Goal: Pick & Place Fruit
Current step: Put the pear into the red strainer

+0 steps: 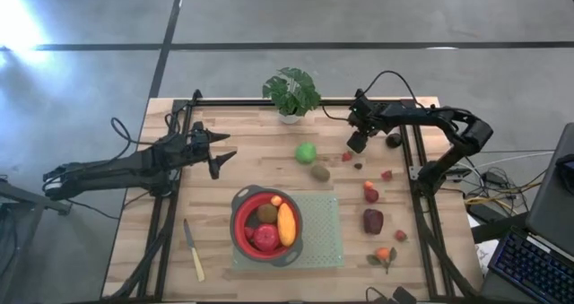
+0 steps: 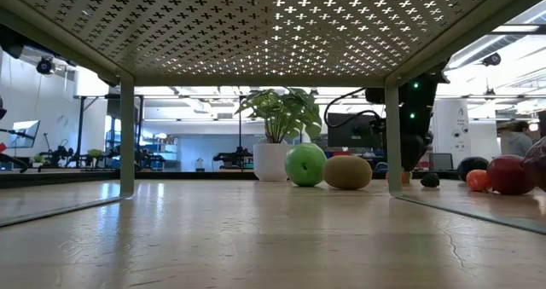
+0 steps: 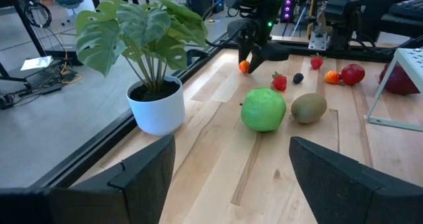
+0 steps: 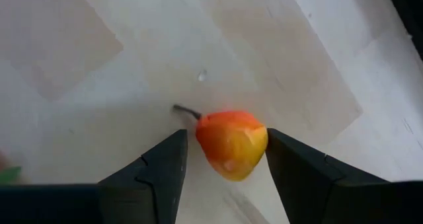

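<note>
My right gripper point(image 4: 226, 159) | fingers part-open, straddling small orange fruit point(image 4: 231, 143) | one finger touching, nothing gripped

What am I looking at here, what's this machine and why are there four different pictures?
It is a robot with two dark arms at a wooden table, sorting toy fruit. One picture looks straight down, one looks level across the tabletop, and one comes from each arm's wrist. The right gripper is down at the table's far side, its fingers on either side of a small orange-red fruit, one touching it and a slim gap at the other. The left gripper waits open. A red bowl on a green stand already holds several pieces. A green ball, a kiwi, smaller fruit, a potted plant and a knife lie around.
</note>
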Robot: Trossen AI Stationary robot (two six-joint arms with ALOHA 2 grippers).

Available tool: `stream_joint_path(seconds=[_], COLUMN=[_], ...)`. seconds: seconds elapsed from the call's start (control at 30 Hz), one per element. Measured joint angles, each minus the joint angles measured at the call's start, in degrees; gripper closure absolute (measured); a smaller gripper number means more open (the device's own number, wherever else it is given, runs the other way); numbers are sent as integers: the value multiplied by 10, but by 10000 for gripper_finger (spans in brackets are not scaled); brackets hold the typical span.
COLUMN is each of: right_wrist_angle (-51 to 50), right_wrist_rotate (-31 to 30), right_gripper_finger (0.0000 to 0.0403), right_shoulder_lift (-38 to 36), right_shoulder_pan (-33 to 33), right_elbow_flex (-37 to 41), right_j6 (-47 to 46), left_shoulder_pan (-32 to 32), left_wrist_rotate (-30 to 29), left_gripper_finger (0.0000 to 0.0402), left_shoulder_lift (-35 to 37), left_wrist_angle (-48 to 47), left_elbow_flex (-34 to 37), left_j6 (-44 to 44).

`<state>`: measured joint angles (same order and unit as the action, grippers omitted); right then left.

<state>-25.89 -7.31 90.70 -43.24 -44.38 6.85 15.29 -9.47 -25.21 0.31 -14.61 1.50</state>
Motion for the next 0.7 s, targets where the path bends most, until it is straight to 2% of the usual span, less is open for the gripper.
stream_joint_path(seconds=[0.13, 0.7], right_wrist_angle=[-2, -7], right_wrist_rotate=[33, 33], right_gripper_finger=[207, 276], right_shoulder_lift=[5, 8], right_shoulder_pan=[1, 1], right_elbow_flex=[0, -1], right_j6=[9, 10], left_shoulder_pan=[0, 0], left_wrist_rotate=[0, 0], left_gripper_finger=[101, 101], left_shoulder_lift=[0, 0], left_wrist_angle=[0, 0], left_elbow_flex=[0, 0], left_j6=[0, 0])
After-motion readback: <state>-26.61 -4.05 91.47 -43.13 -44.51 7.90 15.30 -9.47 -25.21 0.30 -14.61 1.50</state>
